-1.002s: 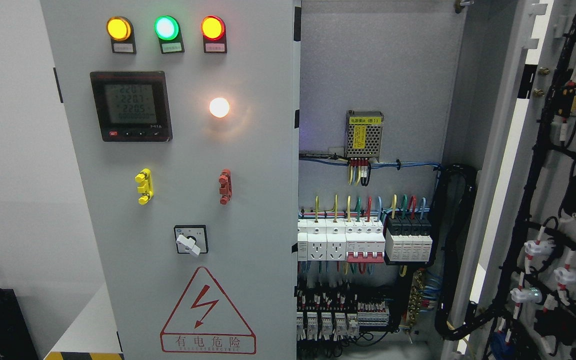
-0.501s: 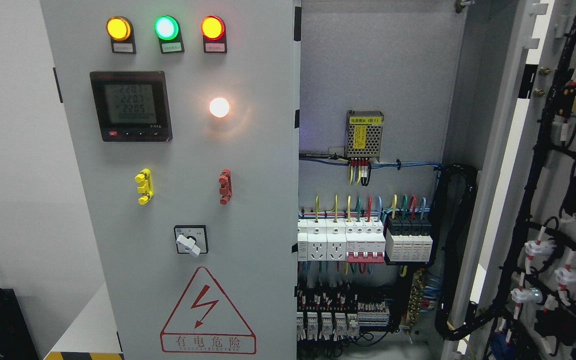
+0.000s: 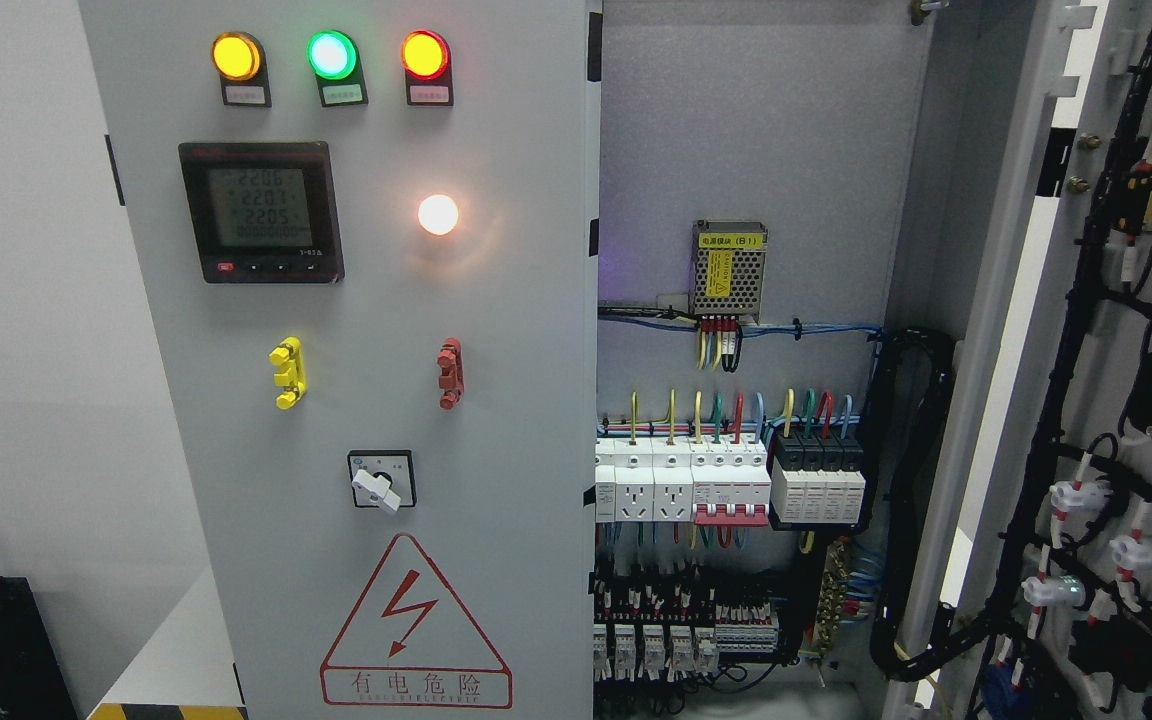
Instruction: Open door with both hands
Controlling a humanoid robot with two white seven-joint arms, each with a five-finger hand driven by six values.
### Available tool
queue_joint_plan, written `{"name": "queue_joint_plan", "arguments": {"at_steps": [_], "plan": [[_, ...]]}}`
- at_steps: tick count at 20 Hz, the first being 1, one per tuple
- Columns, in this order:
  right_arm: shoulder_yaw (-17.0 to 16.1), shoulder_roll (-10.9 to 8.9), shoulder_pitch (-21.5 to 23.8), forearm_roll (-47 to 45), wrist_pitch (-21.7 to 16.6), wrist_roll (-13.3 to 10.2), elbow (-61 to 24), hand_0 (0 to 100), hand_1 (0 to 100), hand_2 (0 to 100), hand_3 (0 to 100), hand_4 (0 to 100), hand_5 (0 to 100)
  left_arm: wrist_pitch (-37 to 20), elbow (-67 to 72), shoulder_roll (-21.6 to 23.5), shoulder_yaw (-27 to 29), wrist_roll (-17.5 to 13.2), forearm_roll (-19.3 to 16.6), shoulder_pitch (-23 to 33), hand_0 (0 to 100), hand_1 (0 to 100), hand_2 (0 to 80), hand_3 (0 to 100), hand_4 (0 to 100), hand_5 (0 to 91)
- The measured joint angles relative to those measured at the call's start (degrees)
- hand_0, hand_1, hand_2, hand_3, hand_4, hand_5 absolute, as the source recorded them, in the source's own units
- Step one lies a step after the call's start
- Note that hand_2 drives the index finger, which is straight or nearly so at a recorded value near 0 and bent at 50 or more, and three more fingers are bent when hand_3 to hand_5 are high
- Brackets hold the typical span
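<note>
I see the right cabinet door (image 3: 1086,400) swung open at far right, tall axis upright, inner wiring facing me, left door (image 3: 356,400) shut, cabinet interior (image 3: 736,130) holding circuit breakers (image 3: 726,490), power supply (image 3: 728,267), no robot hand visible, grip unknowable.

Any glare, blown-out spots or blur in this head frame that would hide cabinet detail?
Head view: sharp throughout. The white lamp is blown out and casts a soft halo on the left door. The meter display digits are faint. The breakers stay crisp. Wiring on the open right door is dark.
</note>
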Motion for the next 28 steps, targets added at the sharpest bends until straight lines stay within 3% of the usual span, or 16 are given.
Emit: {"name": "queue_joint_plan", "arguments": {"at_steps": [7,13,19,28], "plan": [[-0.2,4.59,-12.5,0.0,5.4,-0.1,2.1,12,39,0,0,0,0,0.0,0.0,0.0,0.0,0.0,0.0,0.0,12,39,0.0,0,0,0.0],[-1.0,7.18,-18.3,-0.3,10.2,-0.2,3.9,12,39,0,0,0,0,0.0,0.0,0.0,0.0,0.0,0.0,0.0,12,39,0.0,0,0,0.0],[-1.8,8.64,-22.7,-3.8,12.9,0.1,5.6,12,39,0,0,0,0,0.0,0.0,0.0,0.0,0.0,0.0,0.0,12,39,0.0,0,0,0.0],[-2.7,9.71,-29.6,-5.6,14.0,0.4,10.3,12,39,0,0,0,0,0.0,0.0,0.0,0.0,0.0,0.0,0.0,12,39,0.0,0,0,0.0]]}}
